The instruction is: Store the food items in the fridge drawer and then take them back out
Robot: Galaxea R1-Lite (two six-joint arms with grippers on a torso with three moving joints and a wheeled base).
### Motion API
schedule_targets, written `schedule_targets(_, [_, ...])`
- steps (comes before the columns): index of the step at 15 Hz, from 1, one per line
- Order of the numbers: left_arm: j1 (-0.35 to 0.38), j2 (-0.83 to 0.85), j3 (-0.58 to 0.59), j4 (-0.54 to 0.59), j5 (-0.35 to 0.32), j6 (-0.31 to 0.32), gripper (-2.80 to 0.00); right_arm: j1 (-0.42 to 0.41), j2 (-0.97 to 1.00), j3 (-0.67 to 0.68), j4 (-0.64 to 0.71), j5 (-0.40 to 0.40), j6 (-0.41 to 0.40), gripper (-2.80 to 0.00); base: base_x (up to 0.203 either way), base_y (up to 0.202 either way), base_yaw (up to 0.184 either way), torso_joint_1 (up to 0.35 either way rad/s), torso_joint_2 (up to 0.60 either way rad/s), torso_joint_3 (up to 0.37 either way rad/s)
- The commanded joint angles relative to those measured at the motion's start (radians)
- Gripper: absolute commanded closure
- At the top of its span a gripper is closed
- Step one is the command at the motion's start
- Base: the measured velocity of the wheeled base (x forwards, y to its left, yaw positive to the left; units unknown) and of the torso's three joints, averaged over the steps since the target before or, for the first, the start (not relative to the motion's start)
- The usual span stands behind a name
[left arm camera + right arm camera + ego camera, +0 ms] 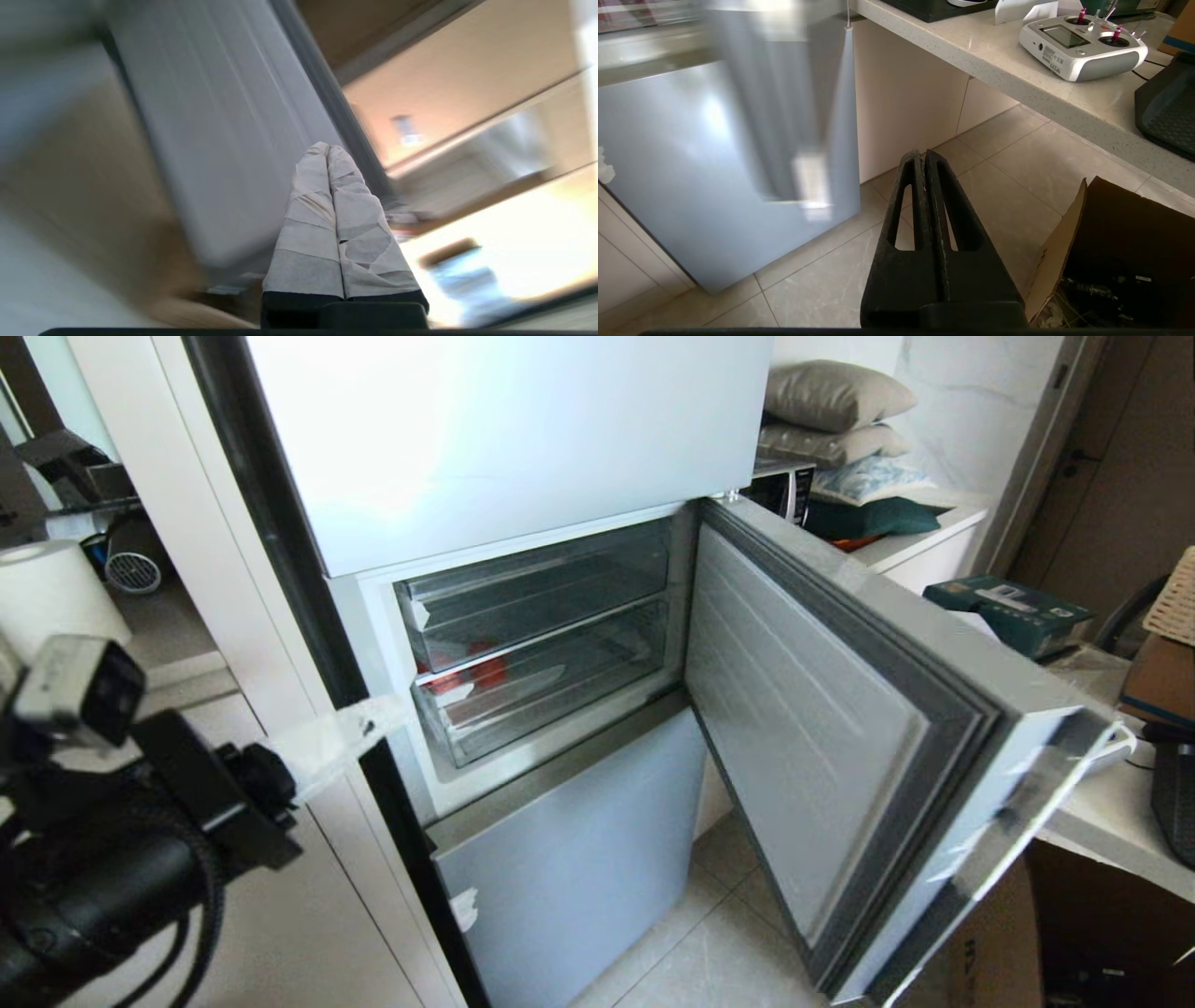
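Fridge door [840, 728] standing wide open to right, leaving free room in front of drawers. Fridge drawer [551, 686], lower of two clear ones, sitting pushed in, long axis running across fridge, front lip facing outward. Red food items [487, 670] showing through clear plastic at drawer's left end. Left gripper [369, 728] hovering just left of drawer front, taped fingers [322, 210] pressed together, holding nothing. Right gripper [924, 161] hanging low over floor tiles [1008, 168], fingers together, empty, well apart from drawer.
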Motion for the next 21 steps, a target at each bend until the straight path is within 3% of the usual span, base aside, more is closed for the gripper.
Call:
schedule_targets(1, [0.081,-0.231,-0.18,0.424,0.001,0.334,0.0,0.0,0.0,0.0,0.0,0.001,-0.001,0.0,0.0,0.0,0.0,0.0,0.0,0.0])
schedule_targets(3, [0.138,-0.352,-0.294,0.669,0.013,0.518,0.0,0.0,0.0,0.0,0.0,0.001,-0.001,0.0,0.0,0.0,0.0,0.0,0.0,0.0])
schedule_targets(4, [0.172,-0.403,-0.302,0.764,0.042,0.567,0.0,0.0,0.0,0.0,0.0,0.001,-0.001,0.0,0.0,0.0,0.0,0.0,0.0,0.0])
schedule_targets(6, [0.239,-0.492,-0.226,0.88,0.163,0.685,0.0,0.0,0.0,0.0,0.0,0.001,-0.001,0.0,0.0,0.0,0.0,0.0,0.0,0.0])
schedule_targets(8, [0.333,-0.574,-0.126,0.911,0.228,0.806,0.0,0.0,0.0,0.0,0.0,0.001,-0.001,0.0,0.0,0.0,0.0,0.0,0.0,0.0])
schedule_targets(11, [0.477,-0.699,-0.019,0.921,0.242,0.841,0.0,0.0,0.0,0.0,0.0,0.001,-0.001,0.0,0.0,0.0,0.0,0.0,0.0,0.0])
schedule_targets(15, [0.517,-0.807,0.12,0.933,0.296,0.856,0.0,0.0,0.007,-0.042,0.004,-0.01,-0.04,0.0,0.0,0.0,0.0,0.0,0.0,0.0])
schedule_targets(18, [0.516,-0.876,0.207,0.999,0.322,0.904,0.0,0.002,0.208,-0.252,0.015,-0.015,0.08,0.0,0.0,0.0,0.0,0.0,0.0,0.0])
schedule_targets(21, [0.512,-0.949,0.265,1.016,0.309,0.905,0.0,0.003,0.624,-0.438,-0.02,-0.011,0.218,0.0,0.0,0.0,0.0,0.0,0.0,0.0])
